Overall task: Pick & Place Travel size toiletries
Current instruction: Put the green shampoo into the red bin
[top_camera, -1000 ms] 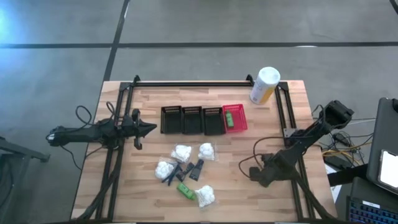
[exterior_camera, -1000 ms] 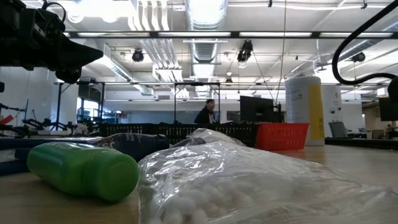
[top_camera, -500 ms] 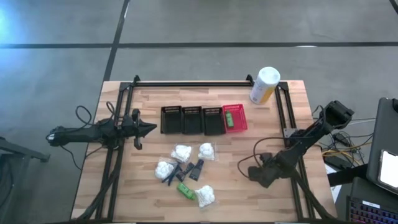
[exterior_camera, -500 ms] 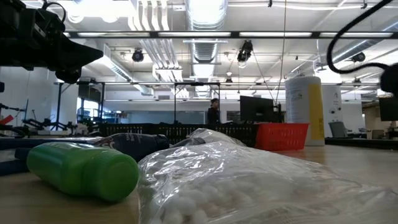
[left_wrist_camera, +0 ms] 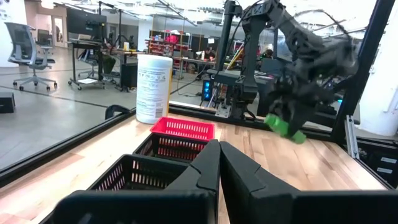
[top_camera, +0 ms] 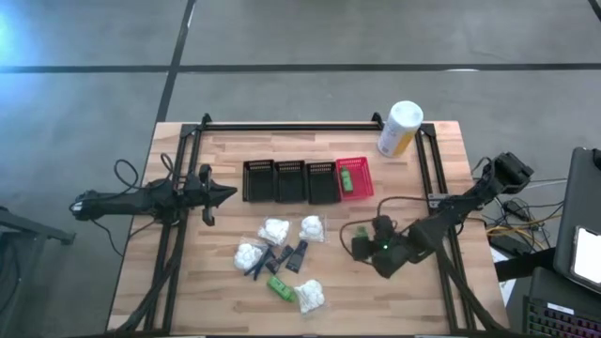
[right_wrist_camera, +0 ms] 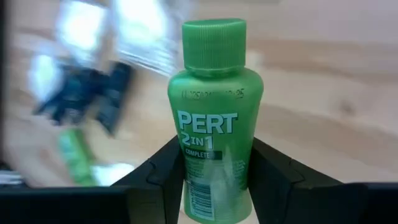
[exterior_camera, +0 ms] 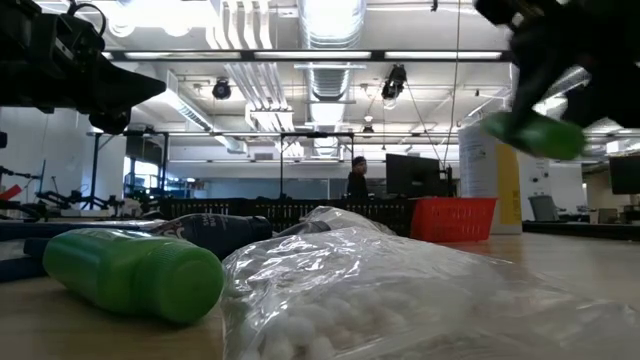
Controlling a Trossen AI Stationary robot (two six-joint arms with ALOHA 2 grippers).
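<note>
A green bottle (right_wrist_camera: pixel 213 118) is clamped between the right gripper (top_camera: pixel 362 240) fingers, held above the table, right of the toiletry pile (top_camera: pixel 282 253).

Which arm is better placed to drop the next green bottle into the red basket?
Right. The right hand already grips a green bottle above the table, near the red basket. The left hand sits shut and empty at the table's left.

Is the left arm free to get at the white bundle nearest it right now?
Probably yes: the left gripper is shut and empty, and bare table lies between it and that white bundle; the right gripper is off aside.
</note>
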